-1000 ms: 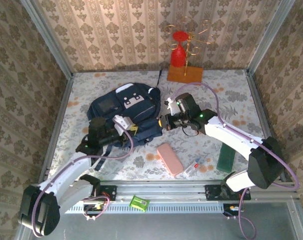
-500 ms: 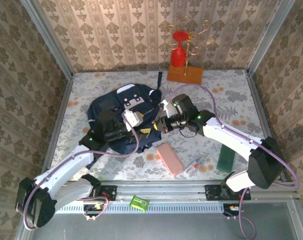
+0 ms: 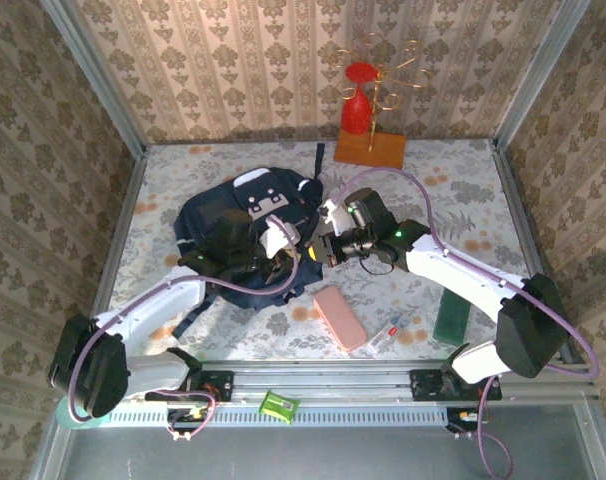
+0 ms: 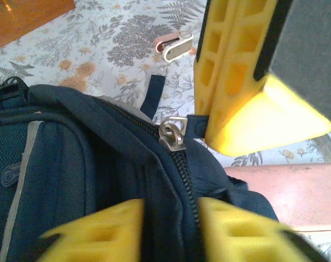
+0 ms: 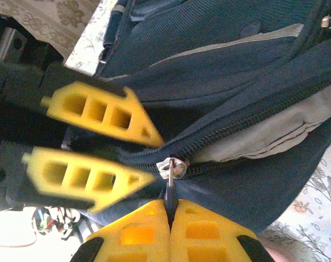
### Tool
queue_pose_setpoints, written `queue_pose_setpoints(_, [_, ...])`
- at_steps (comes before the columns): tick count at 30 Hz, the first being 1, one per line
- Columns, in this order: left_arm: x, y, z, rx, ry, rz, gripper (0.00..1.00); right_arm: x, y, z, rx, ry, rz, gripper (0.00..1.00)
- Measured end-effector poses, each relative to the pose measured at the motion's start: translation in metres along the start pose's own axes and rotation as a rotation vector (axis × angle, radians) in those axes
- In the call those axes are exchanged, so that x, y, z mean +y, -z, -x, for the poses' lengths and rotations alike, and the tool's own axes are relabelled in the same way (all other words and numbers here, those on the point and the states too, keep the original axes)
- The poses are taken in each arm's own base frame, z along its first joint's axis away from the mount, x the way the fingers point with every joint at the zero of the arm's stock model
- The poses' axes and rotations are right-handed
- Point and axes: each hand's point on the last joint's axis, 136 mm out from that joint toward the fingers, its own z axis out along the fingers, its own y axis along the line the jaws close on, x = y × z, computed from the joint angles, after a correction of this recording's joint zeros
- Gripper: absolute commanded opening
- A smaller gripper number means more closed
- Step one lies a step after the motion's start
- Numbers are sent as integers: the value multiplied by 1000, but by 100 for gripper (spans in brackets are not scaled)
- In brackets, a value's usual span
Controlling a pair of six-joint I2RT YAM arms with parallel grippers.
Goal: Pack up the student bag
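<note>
Top external view: a floral-patterned worktop (image 3: 463,190) carries the student bag (image 3: 208,215), which lies left of centre with its grey-white front patch facing up. The left arm (image 3: 153,305) reaches over the near side of the bag, and the right arm (image 3: 463,270) comes in from the right; they meet at the bag's near right edge. A wooden stand (image 3: 370,148) with a red glass (image 3: 357,105) hanging upside down on it stands at the far edge, well apart from the bag. A pink case (image 3: 340,317) lies near the front, just beside the bag's corner, and a dark green flat item (image 3: 451,315) lies by the right arm's base.

Seen from the right wrist, the left pincer (image 5: 154,160) has its yellow fingers on either side of a fold of navy fabric at the zip line, not yet closed on the student bag (image 5: 220,38). The right pincer (image 5: 170,210) is clenched, its two fingers pressed together on the dark tab hanging from the metal zip pull (image 5: 171,166).

From the left wrist, the left pincer (image 4: 168,210) straddles the zip ridge, blurred. The right pincer (image 4: 225,125) stands just beyond the zip pull (image 4: 173,134).
</note>
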Motion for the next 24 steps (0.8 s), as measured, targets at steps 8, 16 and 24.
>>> queue_pose_setpoints(8, [-3,5,0,-23,35,-25,0,-30,-1,-1,6,-49,-87,0])
queue_pose_setpoints(16, [-17,23,-19,-81,111,-10,0,-60,-25,-5,54,-85,-187,0])
queue_pose_setpoints(24, [-3,46,-38,-128,226,169,0,-59,-54,5,66,-77,-158,0])
